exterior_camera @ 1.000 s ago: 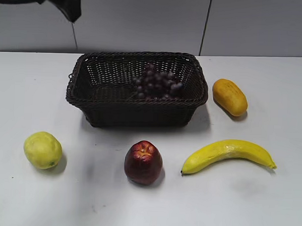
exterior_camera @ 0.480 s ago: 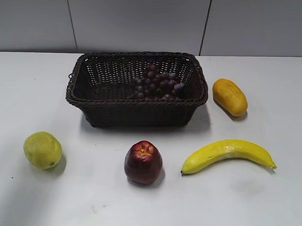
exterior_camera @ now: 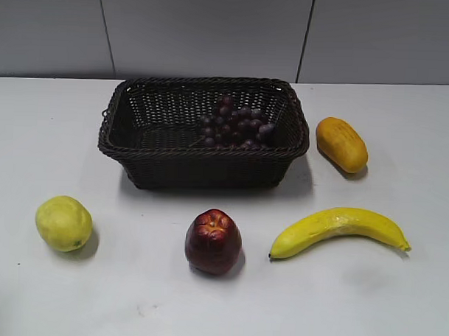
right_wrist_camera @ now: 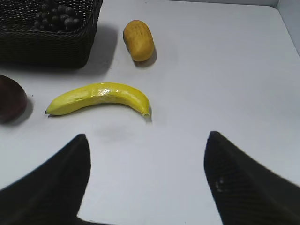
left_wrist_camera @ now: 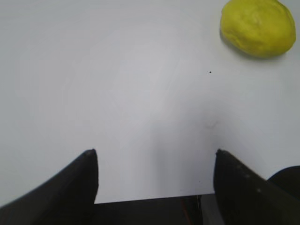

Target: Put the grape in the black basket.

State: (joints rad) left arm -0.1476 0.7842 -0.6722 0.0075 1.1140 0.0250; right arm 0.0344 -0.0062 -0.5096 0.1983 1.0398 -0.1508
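Observation:
The grape [exterior_camera: 235, 124], a bunch of dark purple-red grapes, lies inside the black basket [exterior_camera: 129, 146] toward its right half. The right wrist view shows the grape [right_wrist_camera: 55, 17] in the basket [right_wrist_camera: 47, 47] at its top left. Neither gripper shows in the exterior view. My left gripper [left_wrist_camera: 154, 152] is open and empty above bare white table near the front edge. My right gripper [right_wrist_camera: 146, 136] is open and empty above the table, nearer the camera than the banana [right_wrist_camera: 98, 97].
A yellow-green lemon-like fruit [exterior_camera: 63, 223] lies front left and shows in the left wrist view [left_wrist_camera: 258, 27]. A dark red apple [exterior_camera: 213, 240] sits front centre. The banana [exterior_camera: 339, 229] lies front right. An orange-yellow mango [exterior_camera: 342, 144] lies right of the basket.
One second ago a dark arm showed at the exterior view's top left; it has left the view. The grape has not moved inside the basket.

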